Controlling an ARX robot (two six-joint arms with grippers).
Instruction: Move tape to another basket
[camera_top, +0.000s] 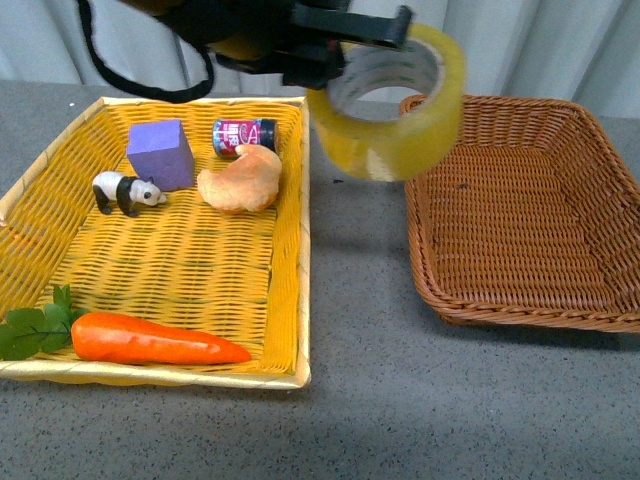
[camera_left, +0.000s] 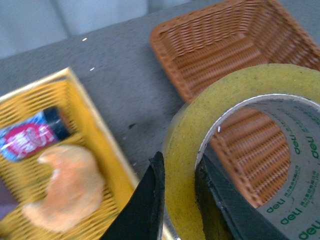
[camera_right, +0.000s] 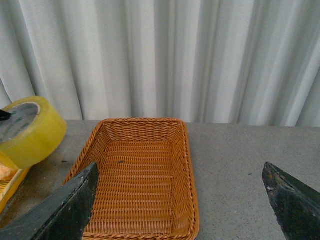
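Left gripper (camera_left: 179, 167) pinches the tape (camera_top: 395, 110) by its wall, raised just beside the basket's (camera_top: 520, 200) left rim and hiding its far-left corner; right gripper (camera_right: 180, 175) spread wide, facing the basket

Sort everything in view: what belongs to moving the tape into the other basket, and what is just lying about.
For the job: tape, clamped in the left gripper; yellow basket; brown basket.

Lying about: inside the yellow basket, carrot, panda, purple block, croissant, can.
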